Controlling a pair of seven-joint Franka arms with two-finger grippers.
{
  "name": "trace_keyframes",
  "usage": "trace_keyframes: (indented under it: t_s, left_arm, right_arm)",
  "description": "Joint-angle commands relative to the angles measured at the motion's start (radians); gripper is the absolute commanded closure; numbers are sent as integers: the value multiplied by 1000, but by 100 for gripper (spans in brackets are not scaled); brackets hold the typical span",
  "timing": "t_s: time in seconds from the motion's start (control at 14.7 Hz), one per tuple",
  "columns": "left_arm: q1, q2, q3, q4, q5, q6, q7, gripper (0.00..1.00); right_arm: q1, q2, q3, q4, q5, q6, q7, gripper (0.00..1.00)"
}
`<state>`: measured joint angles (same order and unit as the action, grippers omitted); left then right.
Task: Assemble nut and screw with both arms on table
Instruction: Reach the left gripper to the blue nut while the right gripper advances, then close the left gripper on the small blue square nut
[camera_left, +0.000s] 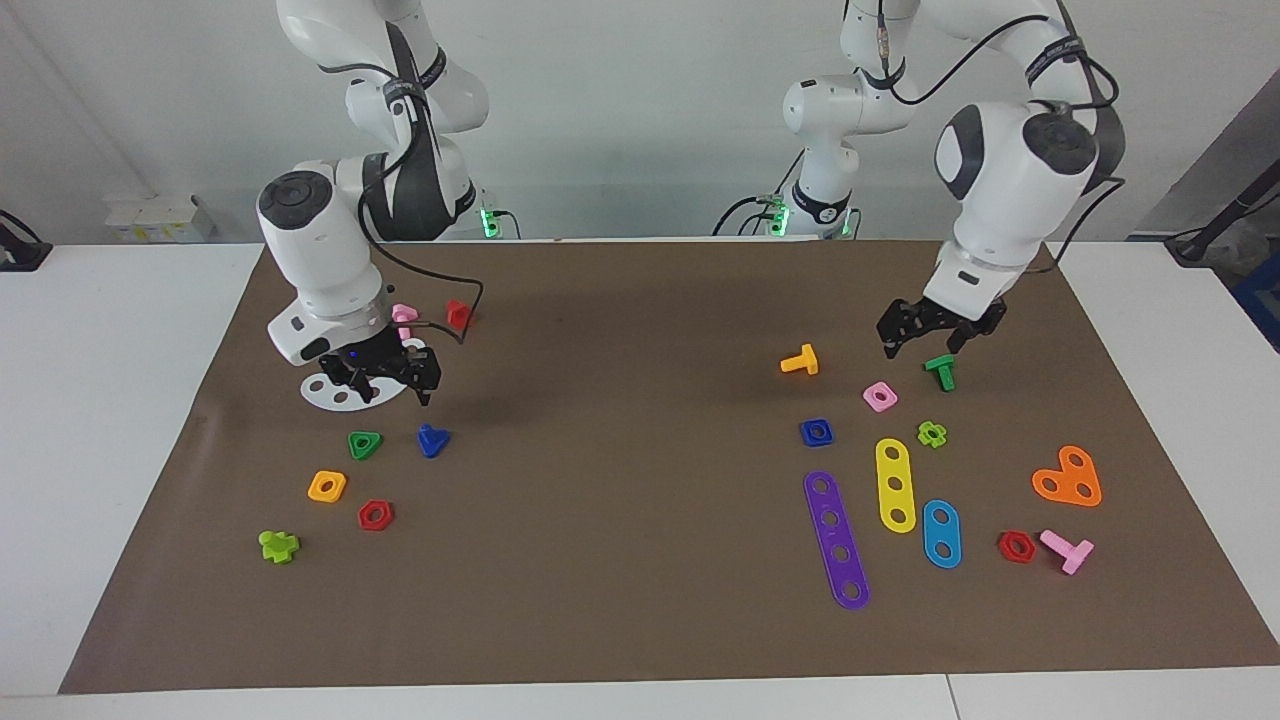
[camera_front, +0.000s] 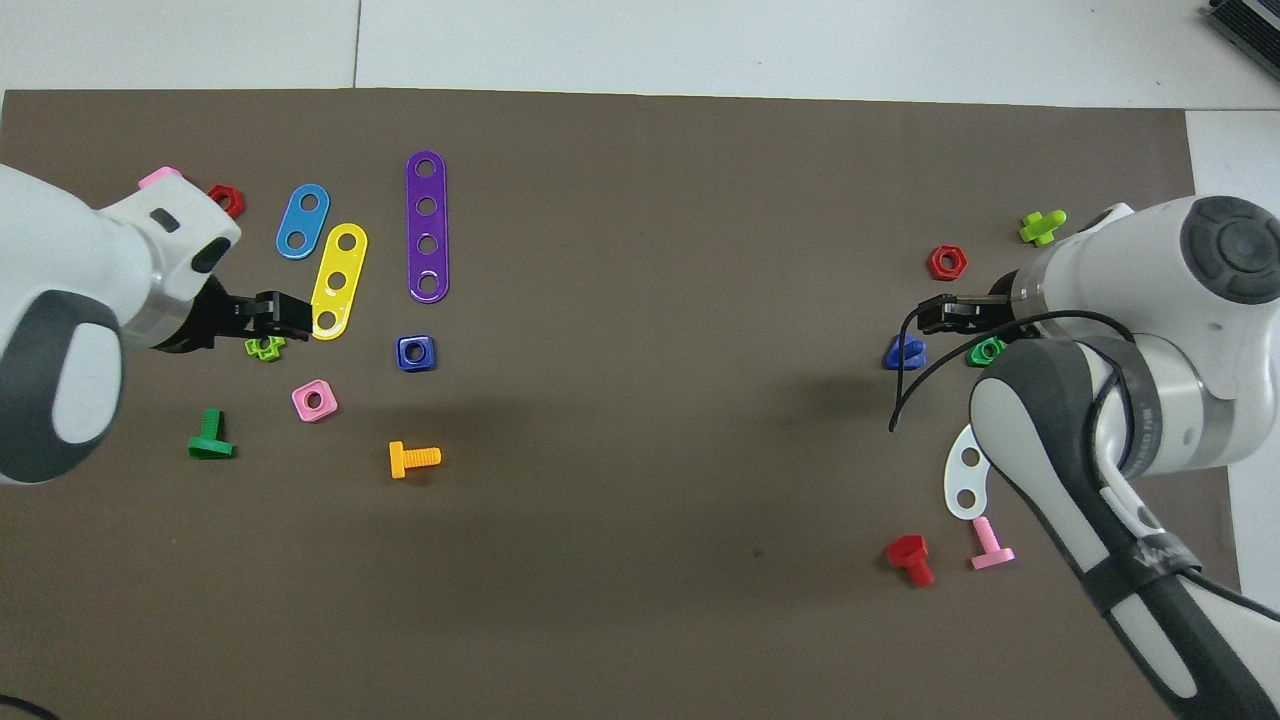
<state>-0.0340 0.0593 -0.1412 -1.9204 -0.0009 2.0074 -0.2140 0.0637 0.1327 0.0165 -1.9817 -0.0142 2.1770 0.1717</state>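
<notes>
The dark-blue square nut (camera_left: 816, 432) lies flat on the brown mat (camera_left: 640, 340) toward the left arm's end; it also shows in the overhead view (camera_front: 415, 352). The dark-blue screw (camera_left: 432, 440) with the triangular head lies toward the right arm's end, beside a green triangular nut (camera_left: 364, 445); it shows in the overhead view too (camera_front: 904, 352). My right gripper (camera_left: 392, 390) is open and empty, well above the screw and the green nut. My left gripper (camera_left: 922, 345) is open and empty, high over a lime nut (camera_left: 941, 371), apart from the blue nut.
Near the blue nut lie a pink square nut (camera_left: 880, 396), an orange screw (camera_left: 800, 361), purple (camera_left: 836, 540), yellow (camera_left: 895, 484) and blue (camera_left: 941, 533) strips. Near the blue screw lie an orange square nut (camera_left: 327, 486) and a red hex nut (camera_left: 375, 515).
</notes>
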Motion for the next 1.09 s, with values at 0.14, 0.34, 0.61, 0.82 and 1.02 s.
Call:
trace_keyframes:
  t_s: [0.14,0.34,0.61,0.82,1.02]
  left_arm:
    - [-104,60,12,-101,-19,217,-157,6]
    - [-138,146,14,-103,-18,319,-188,11]
    - [-147,224,17,-108,-13,378,-185,17]
    - [-146,226,18,-115,16,373,-180,17]
    - [-139,252,18,-117,71,384,-177,17]
  right_arm:
    - [21,59,0,-88,22,188,-35,22]
    - [21,79,0,-103,20,201,-37,26]
    - [13,74,0,-132,17,231,-66,34]
    - [13,77,0,-132,17,231,-64,44]
    - [13,77,0,-132,17,231,-64,57]
